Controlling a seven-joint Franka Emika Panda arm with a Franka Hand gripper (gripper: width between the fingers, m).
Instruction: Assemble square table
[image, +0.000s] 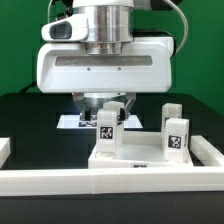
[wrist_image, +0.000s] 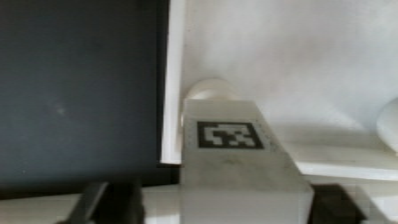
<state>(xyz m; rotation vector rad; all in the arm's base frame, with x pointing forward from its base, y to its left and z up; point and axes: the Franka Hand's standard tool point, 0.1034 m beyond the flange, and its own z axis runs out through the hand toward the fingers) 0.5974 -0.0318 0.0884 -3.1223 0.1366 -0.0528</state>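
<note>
An upright white leg (image: 108, 128) with a black-and-white tag stands on the white tabletop (image: 150, 158) near its corner at the exterior view's left. My gripper (image: 107, 110) hangs straight above it, its fingers down on either side of the leg's upper part. In the wrist view the leg (wrist_image: 228, 140) fills the space between the two dark fingers (wrist_image: 111, 203); one finger is against it and a pale strip shows beside the other. A second tagged leg (image: 176, 132) stands upright on the tabletop toward the exterior view's right.
The long white border wall (image: 110, 182) runs along the front and up both sides of the tabletop. The marker board (image: 72, 121) lies behind the gripper on the black table (wrist_image: 80, 90). A rounded white edge (wrist_image: 388, 118) shows at the wrist view's margin.
</note>
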